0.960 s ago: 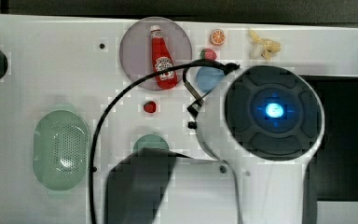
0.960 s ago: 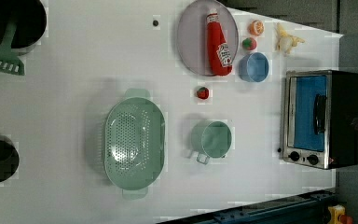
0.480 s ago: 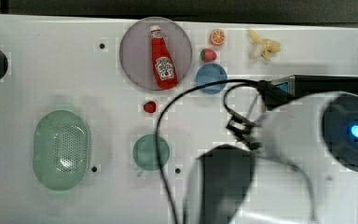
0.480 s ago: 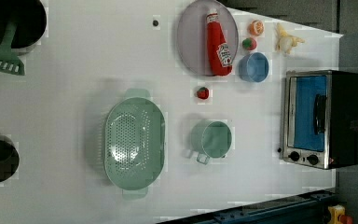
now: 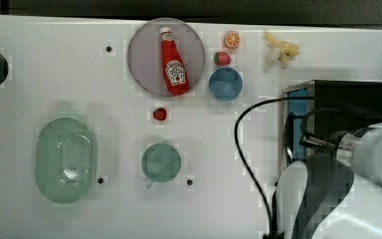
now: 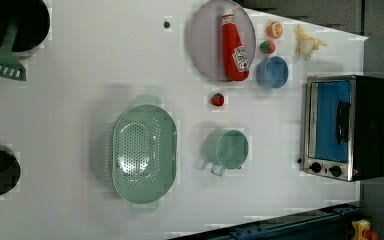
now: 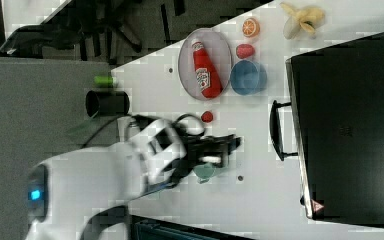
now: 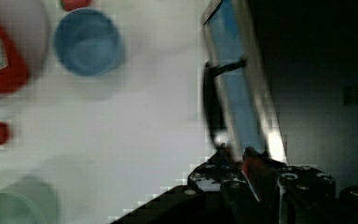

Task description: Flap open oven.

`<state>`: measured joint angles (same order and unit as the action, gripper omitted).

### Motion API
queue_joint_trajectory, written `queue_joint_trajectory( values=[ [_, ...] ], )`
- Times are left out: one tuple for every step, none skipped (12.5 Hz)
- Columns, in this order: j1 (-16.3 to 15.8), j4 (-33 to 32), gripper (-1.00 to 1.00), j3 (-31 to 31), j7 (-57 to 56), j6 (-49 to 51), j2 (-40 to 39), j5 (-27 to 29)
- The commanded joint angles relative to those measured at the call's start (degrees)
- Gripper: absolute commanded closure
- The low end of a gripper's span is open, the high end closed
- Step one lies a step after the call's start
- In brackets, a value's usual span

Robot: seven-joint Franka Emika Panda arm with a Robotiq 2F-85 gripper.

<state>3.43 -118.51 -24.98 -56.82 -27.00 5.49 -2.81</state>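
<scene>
The gripper (image 7: 219, 150), its jaws narrowly parted and holding nothing, hung above the white counter (image 7: 260, 190) near the toaster oven's (image 7: 350, 125) bar handle (image 7: 276, 131). The oven stood at the right view's right, door closed. Beyond lay a blue bowl (image 7: 248, 77).

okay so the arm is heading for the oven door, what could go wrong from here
The oven door looks shut, and its bar handle is thin, so the gripper may slip off or miss it. The black cable loops near the door and might snag. The blue bowl sits nearby and could get bumped.
</scene>
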Motion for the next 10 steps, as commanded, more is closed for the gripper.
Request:
queue_joint_trajectory(
  values=[
    [-0.2,-1.5,0.65,-0.8,-11.9,-4.0,-4.5,0.0],
    [0.0,-1.6,0.65,-1.3,-11.9,-5.1,-6.2,0.0],
    [0.2,-1.8,0.65,-1.6,-11.9,-6.6,-7.8,0.0],
    [0.3,-2.1,0.65,-1.8,-11.9,-8.5,-9.2,0.0],
    [0.4,-2.7,0.65,-1.9,-11.9,-10.4,-10.2,0.1],
    [0.5,-3.6,0.65,-1.9,-11.9,-12.2,-11.0,0.2],
    [0.4,-4.6,0.65,-1.8,-11.9,-13.8,-11.6,0.2],
    [0.4,-5.7,0.65,-1.6,-11.9,-15.3,-12.0,0.2],
    [0.2,-6.6,0.65,-1.5,-11.9,-16.7,-12.3,0.2],
    [0.1,-7.4,0.65,-1.3,-11.9,-18.0,-12.3,0.2]
  ],
)
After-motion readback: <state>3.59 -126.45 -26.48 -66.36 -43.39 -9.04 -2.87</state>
